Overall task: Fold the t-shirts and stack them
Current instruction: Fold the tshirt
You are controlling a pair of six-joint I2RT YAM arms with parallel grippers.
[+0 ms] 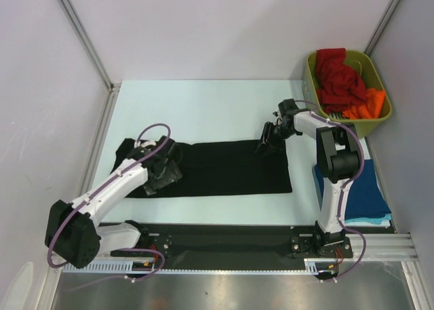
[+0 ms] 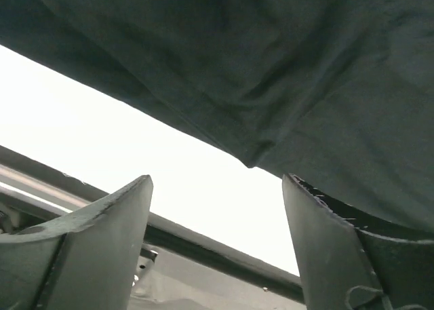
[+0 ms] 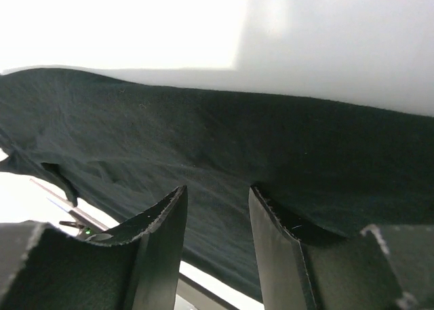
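Note:
A black t-shirt [image 1: 224, 167] lies flat as a long folded band across the table's middle. My left gripper [image 1: 163, 173] hovers over its left end. In the left wrist view that gripper [image 2: 217, 181] is open wide with nothing between the fingers, and the shirt's hem [image 2: 305, 72] is just beyond the tips. My right gripper [image 1: 269, 142] sits at the shirt's upper right edge. In the right wrist view it [image 3: 218, 189] has its jaws apart, tips against the black cloth [image 3: 203, 133], and no cloth is pinched.
An olive-green bin [image 1: 352, 128] at the back right holds a red shirt [image 1: 336, 76] and an orange one [image 1: 366, 106]. A folded dark blue shirt [image 1: 352, 188] lies by the right arm's base, a teal edge [image 1: 369, 222] under it. Walls enclose the table [image 1: 203, 106].

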